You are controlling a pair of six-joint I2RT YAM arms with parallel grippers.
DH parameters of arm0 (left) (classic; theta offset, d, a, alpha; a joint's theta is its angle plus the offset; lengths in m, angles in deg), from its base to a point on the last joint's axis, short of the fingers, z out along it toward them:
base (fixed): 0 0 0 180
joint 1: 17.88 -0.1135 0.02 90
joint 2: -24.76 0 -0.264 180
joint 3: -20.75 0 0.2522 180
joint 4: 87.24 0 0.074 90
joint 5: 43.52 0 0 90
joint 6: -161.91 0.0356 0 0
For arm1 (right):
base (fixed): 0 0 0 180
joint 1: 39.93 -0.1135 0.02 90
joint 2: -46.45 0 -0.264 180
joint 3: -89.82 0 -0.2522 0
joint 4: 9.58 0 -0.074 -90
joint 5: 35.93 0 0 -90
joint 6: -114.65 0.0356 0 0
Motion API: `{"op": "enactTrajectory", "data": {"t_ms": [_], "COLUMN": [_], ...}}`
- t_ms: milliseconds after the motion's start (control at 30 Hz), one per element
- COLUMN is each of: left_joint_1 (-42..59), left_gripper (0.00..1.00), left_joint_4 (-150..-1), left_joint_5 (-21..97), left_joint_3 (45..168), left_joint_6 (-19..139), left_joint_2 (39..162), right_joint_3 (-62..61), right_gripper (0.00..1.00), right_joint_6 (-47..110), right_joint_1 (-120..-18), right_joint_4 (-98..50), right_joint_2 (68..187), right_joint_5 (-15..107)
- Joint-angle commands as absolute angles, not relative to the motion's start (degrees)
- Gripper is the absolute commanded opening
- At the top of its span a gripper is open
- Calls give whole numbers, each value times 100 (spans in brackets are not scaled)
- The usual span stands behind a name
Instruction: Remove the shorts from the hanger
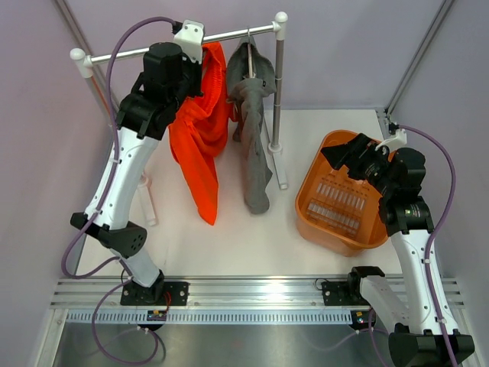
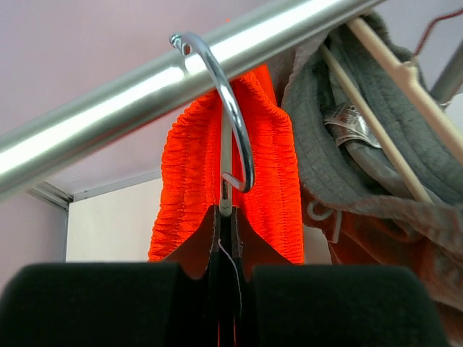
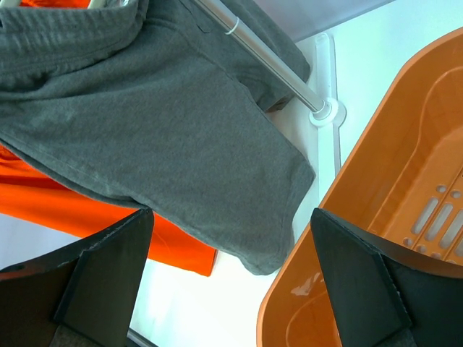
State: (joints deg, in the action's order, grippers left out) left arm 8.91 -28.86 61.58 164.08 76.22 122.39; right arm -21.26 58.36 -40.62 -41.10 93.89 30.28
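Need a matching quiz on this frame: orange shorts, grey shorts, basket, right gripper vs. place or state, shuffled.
1 orange shorts
2 grey shorts
3 basket
4 right gripper

a open, by the basket
b on the table, right of the rack
c hangs by the rack's right post
d on the hanger the left gripper pinches

Pairs: 1-d, 2-c, 3-b, 4-a

Near end of the hanger's wooden bar, hidden between left end effector [image 2: 226,242] fingertips.
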Motion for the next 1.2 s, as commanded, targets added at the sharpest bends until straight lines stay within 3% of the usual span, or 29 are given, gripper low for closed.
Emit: {"op": "enactTrajectory", "data": {"t_ms": [0, 367, 667, 1167], "left_joint_1": [963, 998, 1340, 4056], "left_gripper": [0, 0, 0, 0], "left_joint_4": [-3296, -3120, -3165, -1591], "left_joint_5": [6239, 6266, 6590, 8480], "left_joint_3": [16476, 16231, 14631, 13251], "left_joint_6": [7735, 7578, 7217, 6454], "left_joint_2": [11740, 11442, 10195, 9244], "right_joint_3": [-2087, -2008, -2035, -1420], "right_gripper": [100, 99, 100, 100], "right_joint_6": [5708, 5568, 5488, 5242], "right_joint_1": [-4037, -4037, -4037, -4221], "right_joint_4": [-3863, -4065, -4083, -4891], "right_joint_2": [9373, 9259, 9083, 8916], "right_joint_5": [2779, 2744, 2463, 1258]}}
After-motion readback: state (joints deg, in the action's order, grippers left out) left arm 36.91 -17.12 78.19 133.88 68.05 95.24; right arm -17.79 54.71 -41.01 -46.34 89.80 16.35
